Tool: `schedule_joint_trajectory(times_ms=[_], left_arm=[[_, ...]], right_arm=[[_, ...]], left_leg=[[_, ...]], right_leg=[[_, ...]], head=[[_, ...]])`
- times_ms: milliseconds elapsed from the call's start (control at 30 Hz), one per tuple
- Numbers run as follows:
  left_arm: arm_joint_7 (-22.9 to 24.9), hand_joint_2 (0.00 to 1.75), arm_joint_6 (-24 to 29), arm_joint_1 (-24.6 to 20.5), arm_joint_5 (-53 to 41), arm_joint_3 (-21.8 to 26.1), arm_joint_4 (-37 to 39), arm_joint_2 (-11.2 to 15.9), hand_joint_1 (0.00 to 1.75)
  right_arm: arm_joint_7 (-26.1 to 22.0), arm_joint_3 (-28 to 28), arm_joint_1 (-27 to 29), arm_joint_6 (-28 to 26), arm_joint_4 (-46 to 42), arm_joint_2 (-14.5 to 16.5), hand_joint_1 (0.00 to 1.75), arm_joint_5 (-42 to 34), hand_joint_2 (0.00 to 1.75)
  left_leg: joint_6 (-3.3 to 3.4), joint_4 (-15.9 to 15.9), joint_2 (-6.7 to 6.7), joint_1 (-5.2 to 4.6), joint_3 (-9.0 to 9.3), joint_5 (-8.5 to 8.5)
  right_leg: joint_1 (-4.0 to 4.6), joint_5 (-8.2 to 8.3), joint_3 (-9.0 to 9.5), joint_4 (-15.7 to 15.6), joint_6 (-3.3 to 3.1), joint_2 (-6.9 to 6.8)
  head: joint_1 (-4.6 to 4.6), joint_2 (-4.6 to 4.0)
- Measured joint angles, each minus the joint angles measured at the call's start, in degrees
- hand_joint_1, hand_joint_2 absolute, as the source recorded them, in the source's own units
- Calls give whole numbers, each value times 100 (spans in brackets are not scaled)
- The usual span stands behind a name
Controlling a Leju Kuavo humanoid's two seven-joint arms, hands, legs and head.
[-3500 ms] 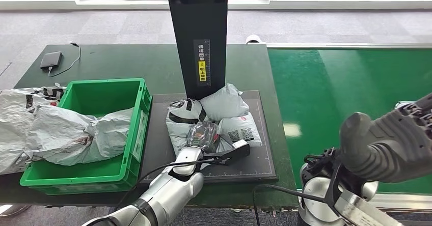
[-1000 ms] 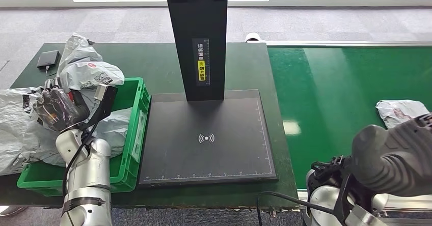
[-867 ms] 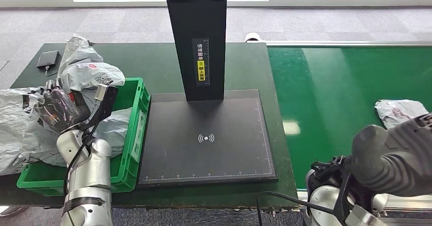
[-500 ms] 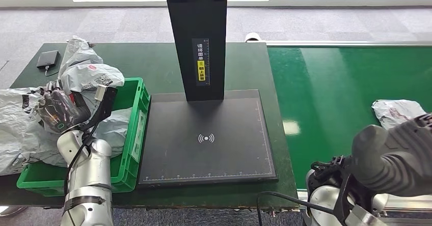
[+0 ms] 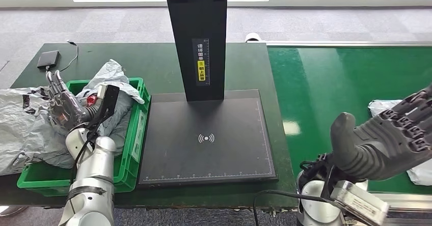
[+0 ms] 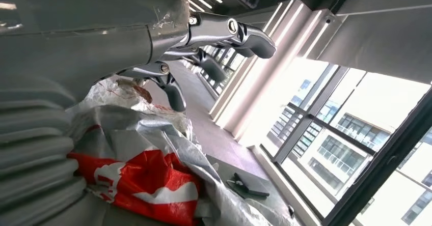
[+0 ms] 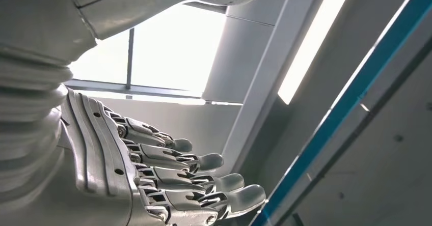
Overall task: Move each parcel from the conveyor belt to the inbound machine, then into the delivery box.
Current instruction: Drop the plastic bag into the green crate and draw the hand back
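A parcel-sorting station set up in an office building: a green conveyor belt (image 5: 351, 78) runs beside a black scanning stand (image 5: 206, 134), a green crate (image 5: 133, 129) holds grey mailing bags (image 5: 114, 78), with grey carpet and tall windows (image 6: 351, 134) behind.

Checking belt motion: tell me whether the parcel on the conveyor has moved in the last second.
Yes. The parcel has slid along the green conveyor belt toward the inbound machine, and the raised right hand now partly covers it.
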Motion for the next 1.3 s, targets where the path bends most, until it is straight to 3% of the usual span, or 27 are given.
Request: schedule_joint_trajectory(times_ms=[233,367,433,533,600,867,1200,1300], left_arm=[[-369,0,2,48,140,60,-20,-25,0],[-780,175,2,152,394,113,-293,-154,0],[-1274,175,-90,192,1100,107,-391,-249,0],[-2242,175,-508,339,3034,-88,-637,-409,0],[-2491,175,-645,433,3712,-288,-843,-507,0],[-2440,175,-770,732,4027,-808,-1450,-635,0],[-2204,175,-291,1437,4224,-1685,-2732,-650,0],[-2372,175,-254,1610,4549,-1906,-3085,-651,0]], right_arm=[[-2,-16,78,1,272,-12,0,-202,175],[-2,-15,73,1,347,-12,0,-136,175],[-3,-15,70,1,374,-12,0,-125,175],[-4,-15,69,1,394,-12,0,-115,175],[-4,-15,69,1,404,-13,0,-104,175],[-4,-17,118,1,445,-16,0,-121,175],[-4,-58,118,1,492,-16,0,-214,175],[-4,-79,120,1,495,-16,0,-189,175]], left_leg=[[0,0,0,0,-4,-1],[0,0,-3,0,-5,-1],[0,0,-6,-1,-5,-1],[0,1,-2,-1,-5,-1],[1,1,-6,-2,-5,-1],[0,1,-9,-1,-4,-1],[1,0,-9,-1,-4,-1],[1,1,-8,-2,-4,-1]], right_leg=[[0,-1,-3,0,0,1],[-1,-1,-4,0,0,-2],[-1,-1,-3,0,1,-6],[-2,-1,-4,0,1,-4],[-2,-1,-2,-1,1,-7],[-1,-1,-1,-1,1,-13],[-2,-1,0,0,1,-13],[-2,-1,-1,-1,1,-13]], head=[[1,0],[0,1],[0,1],[0,0],[1,1],[0,1],[0,1],[0,1]])
